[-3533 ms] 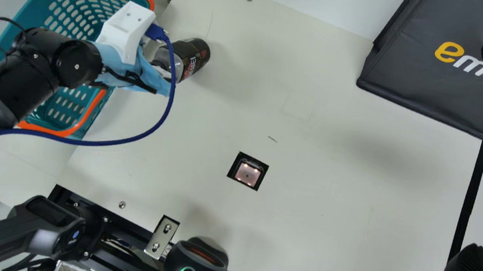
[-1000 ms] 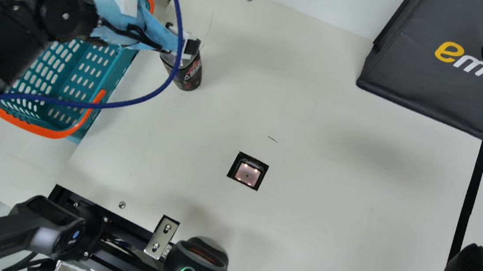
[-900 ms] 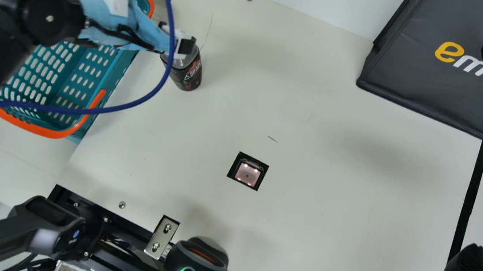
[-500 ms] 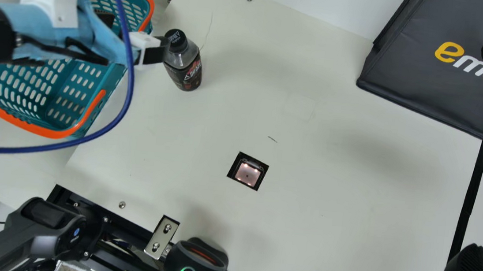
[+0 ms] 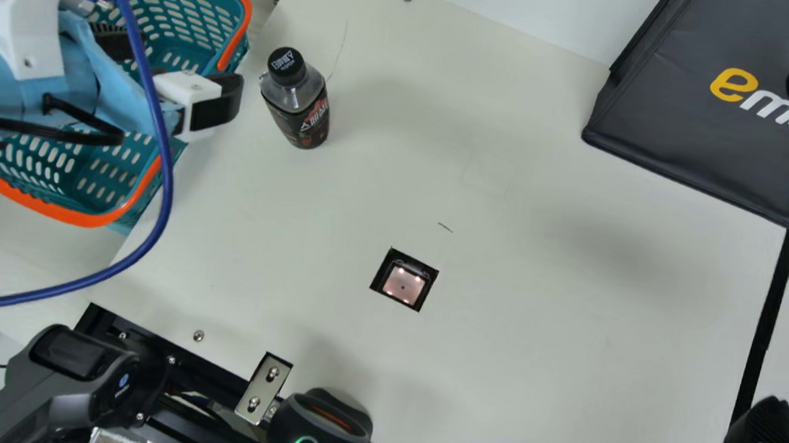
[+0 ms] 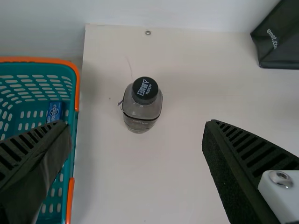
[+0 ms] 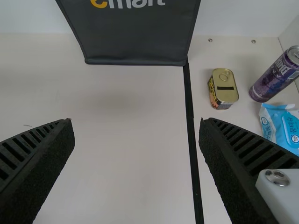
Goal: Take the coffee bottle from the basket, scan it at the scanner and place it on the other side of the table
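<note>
The black-capped, dark-labelled plastic coffee bottle [image 5: 304, 108] stands near the orange-rimmed teal plastic basket [image 5: 244, 12], black ribbed left gripper [image 5: 176, 69] and right gripper [image 5: 764, 438] both spread.

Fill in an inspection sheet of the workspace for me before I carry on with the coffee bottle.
Surface: cream table, short dark mark, black tape strip towards my right.
Job's things: coffee bottle upright on the table, outside the basket; scanner window lit, nothing over it.
Clutter: small tin, purple can and blue-and-white pack beyond the strip; blue pack in the basket.
Grippers: left gripper open, holding nothing; right gripper open, holding nothing.
Cables: blue cable loops from the left wrist; possible snag risk near the basket.
Surroundings: dark bag at the far side, pale wall behind.
</note>
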Motion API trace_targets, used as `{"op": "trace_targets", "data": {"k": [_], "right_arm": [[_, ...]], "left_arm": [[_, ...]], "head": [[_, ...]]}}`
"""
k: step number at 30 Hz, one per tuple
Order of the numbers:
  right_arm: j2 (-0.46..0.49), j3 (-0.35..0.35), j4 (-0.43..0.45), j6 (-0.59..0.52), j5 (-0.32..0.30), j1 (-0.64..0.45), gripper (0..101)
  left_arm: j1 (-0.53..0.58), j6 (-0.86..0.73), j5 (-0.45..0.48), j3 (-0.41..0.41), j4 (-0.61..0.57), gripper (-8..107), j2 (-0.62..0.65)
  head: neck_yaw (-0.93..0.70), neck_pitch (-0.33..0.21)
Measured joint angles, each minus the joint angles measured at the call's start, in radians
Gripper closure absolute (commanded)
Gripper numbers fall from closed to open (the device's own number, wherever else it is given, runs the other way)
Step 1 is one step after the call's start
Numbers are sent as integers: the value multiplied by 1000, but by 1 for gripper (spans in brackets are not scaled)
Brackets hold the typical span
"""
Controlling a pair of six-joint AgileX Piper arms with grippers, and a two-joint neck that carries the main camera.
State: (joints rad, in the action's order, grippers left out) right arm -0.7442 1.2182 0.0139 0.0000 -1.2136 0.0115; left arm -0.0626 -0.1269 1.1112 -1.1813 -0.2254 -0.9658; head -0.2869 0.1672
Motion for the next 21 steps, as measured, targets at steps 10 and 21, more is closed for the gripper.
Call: {"op": "trace_targets", "data": {"k": [10,21], "right_arm": [[0,0,0,0,0,0,6],[0,0,0,0,0,0,6]], "left_arm": [[0,0,0,0,0,9,0],[5,10,-2,-2,4,9,-8]], "head": [[227,0],[314,0]]}}
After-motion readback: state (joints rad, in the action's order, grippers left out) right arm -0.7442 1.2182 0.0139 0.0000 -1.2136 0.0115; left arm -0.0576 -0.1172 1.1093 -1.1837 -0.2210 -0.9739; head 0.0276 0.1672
